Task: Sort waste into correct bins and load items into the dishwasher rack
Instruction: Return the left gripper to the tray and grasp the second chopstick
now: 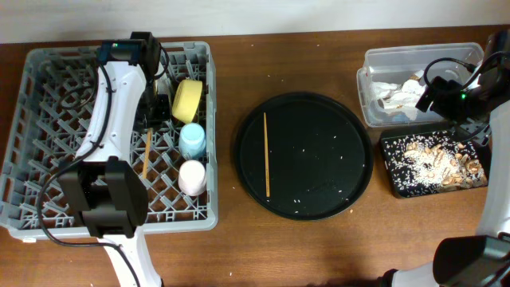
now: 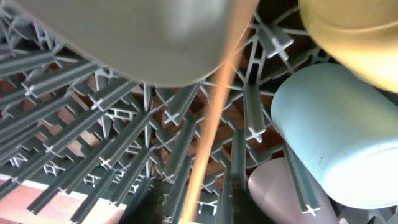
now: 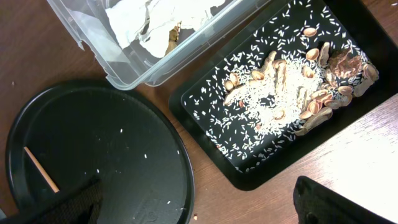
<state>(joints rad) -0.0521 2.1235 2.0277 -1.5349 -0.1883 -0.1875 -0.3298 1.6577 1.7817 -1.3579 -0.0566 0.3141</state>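
Left gripper (image 1: 156,114) of mine hangs low in the dishwasher rack (image 1: 48,72). One chopstick (image 2: 208,124) runs blurred past the blue cup (image 2: 336,137), perhaps between my jaws, though I cannot tell whether they pinch it. My right gripper (image 3: 199,210) stands wide apart above the black bin (image 3: 249,183) of food scraps (image 3: 292,93); the other chopstick (image 1: 266,155) lies on the round tray (image 1: 319,127).

Left arm (image 1: 118,92) outstretched; right arm (image 1: 500,179) with jaws wide apart.

rack (image 1: 48,104): grey plastic | tub (image 1: 414,51): clear plastic | table (image 1: 239,247): wood
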